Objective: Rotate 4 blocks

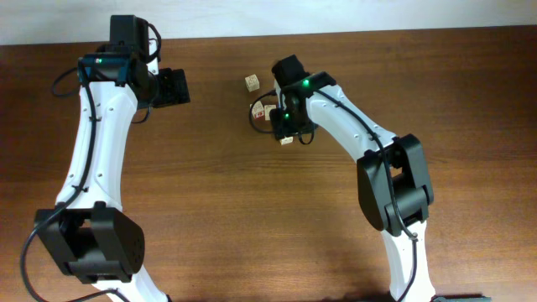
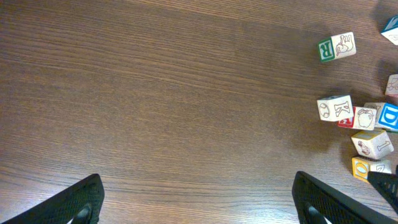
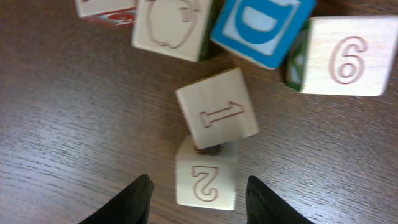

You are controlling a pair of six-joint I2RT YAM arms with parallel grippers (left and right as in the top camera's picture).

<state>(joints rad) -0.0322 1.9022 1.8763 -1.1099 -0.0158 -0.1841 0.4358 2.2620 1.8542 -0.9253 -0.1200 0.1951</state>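
Note:
My right gripper (image 3: pixel 199 190) is open and straddles a pale block marked 2 (image 3: pixel 206 180), with a gap on each side. Touching that block's far edge is the block marked 1 (image 3: pixel 217 109). Beyond them lie an apple-face block (image 3: pixel 171 28), a block marked 6 (image 3: pixel 345 55) and a red-faced block (image 3: pixel 106 7). Overhead, the right gripper (image 1: pixel 285 127) hovers over this cluster, and one block (image 1: pixel 252 82) sits apart. My left gripper (image 2: pixel 202 208) is wide open over bare table; the green R block (image 2: pixel 336 47) and K block (image 2: pixel 334 108) lie off to its right.
A blue-faced D cube (image 3: pixel 261 28) sits wedged between the apple block and the 6 block. A yellow-faced cube (image 2: pixel 367 167) lies at the cluster's edge in the left wrist view. The left arm (image 1: pixel 101 143) stands over the table's left side.

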